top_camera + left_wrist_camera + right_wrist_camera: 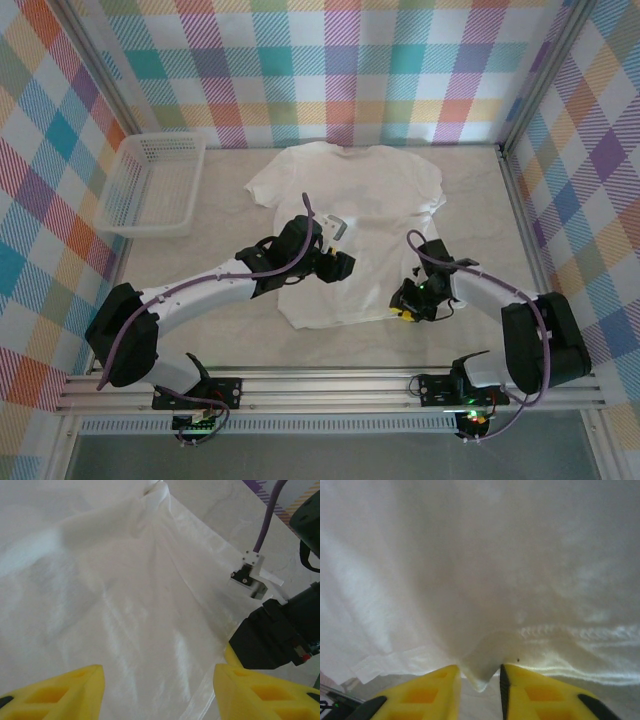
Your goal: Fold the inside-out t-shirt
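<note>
A white mesh basket (145, 230) sits far left, well apart from the cloth. My left claw (159, 672) hangs with its fingers wide apart, holding nothing, above the inside-out t-shirt (360, 200) spread flat mid-table. My right claw (480, 672) pinches its near hem. Bare table (490, 230) lies to the right.

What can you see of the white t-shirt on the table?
The t-shirt is soft white cloth, spread flat on the pale table, neck at the far end and short sleeves out to both sides. It lies mostly smooth with light wrinkles, and a stitched hem shows. The right gripper pinches a small fold of its bottom edge. The left gripper hangs open well above the cloth.
</note>
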